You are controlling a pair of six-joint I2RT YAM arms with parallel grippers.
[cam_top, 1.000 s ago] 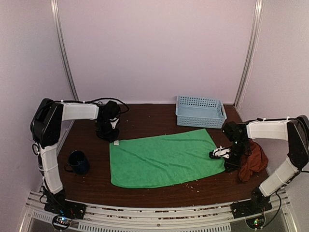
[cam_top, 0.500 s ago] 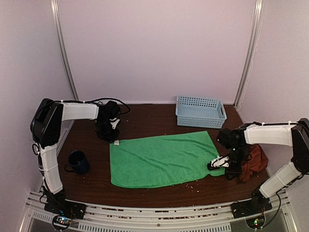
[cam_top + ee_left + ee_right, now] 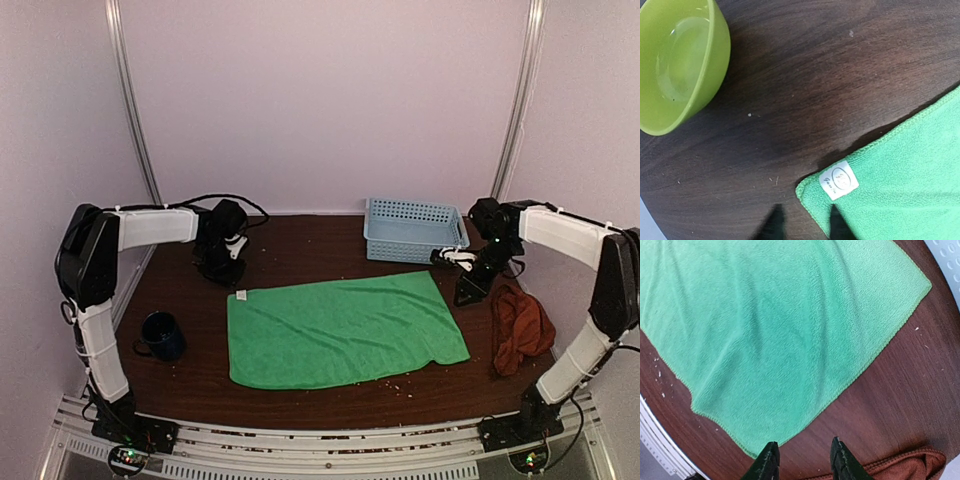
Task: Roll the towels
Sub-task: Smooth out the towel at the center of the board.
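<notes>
The green towel (image 3: 340, 328) lies spread flat in the middle of the table. Its white label (image 3: 838, 180) marks the far-left corner. My left gripper (image 3: 224, 268) hovers just behind that corner. In the left wrist view the left gripper (image 3: 805, 227) is open, one finger over bare wood and the other over the towel's edge, holding nothing. The rust towel (image 3: 521, 330) lies crumpled at the right. My right gripper (image 3: 468, 288) hangs open between the basket and the rust towel (image 3: 900, 467); in its wrist view the right gripper (image 3: 805, 465) is empty, over wood beside the green towel (image 3: 780, 325).
A light-blue basket (image 3: 415, 230) stands at the back right. A dark blue cup (image 3: 160, 335) sits at the near left. A green bowl (image 3: 677, 60) rests by the left gripper, unseen from above. Crumbs dot the wood near the front edge.
The right gripper has lifted off the green towel's near-right edge and swung back toward the basket. The left gripper's jaws have parted and it has drawn back slightly. The towel lies unchanged.
</notes>
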